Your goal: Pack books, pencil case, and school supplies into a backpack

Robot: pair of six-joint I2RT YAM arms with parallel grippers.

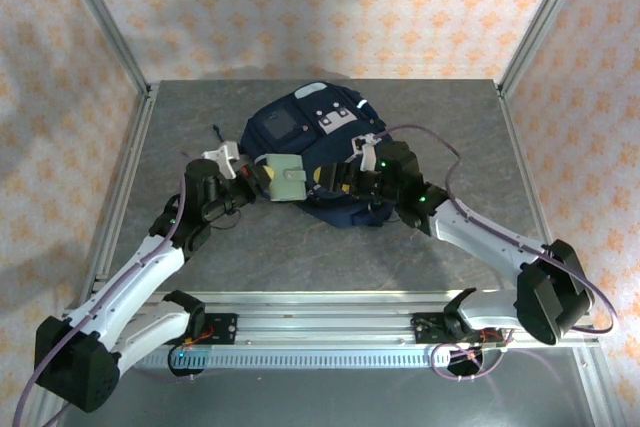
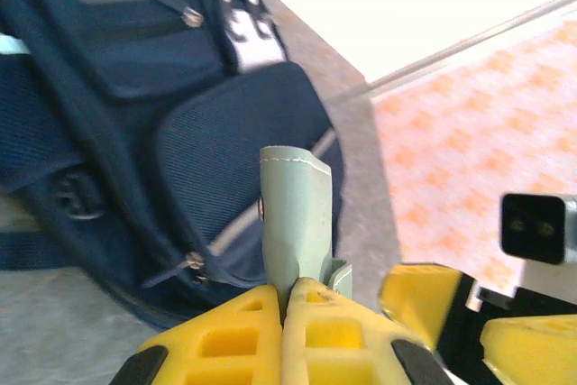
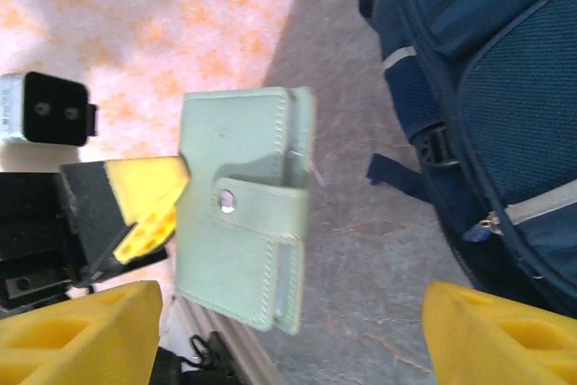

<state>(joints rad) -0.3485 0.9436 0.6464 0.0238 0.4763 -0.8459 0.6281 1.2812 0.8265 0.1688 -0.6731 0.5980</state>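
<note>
The backpack (image 1: pixel 300 127) sits in the middle of the table (image 1: pixel 520 157) and blocks the way there. The grey top is bare to its left, to its right and along the near side, so a gripper could pass in those places. Right in front of the bag there is very little room: the left gripper (image 1: pixel 262 176) pinches the pale green wallet (image 1: pixel 286 178) and holds it up off the table, and the right gripper (image 1: pixel 335 179), its fingers spread wide, waits close on the other side.
</note>
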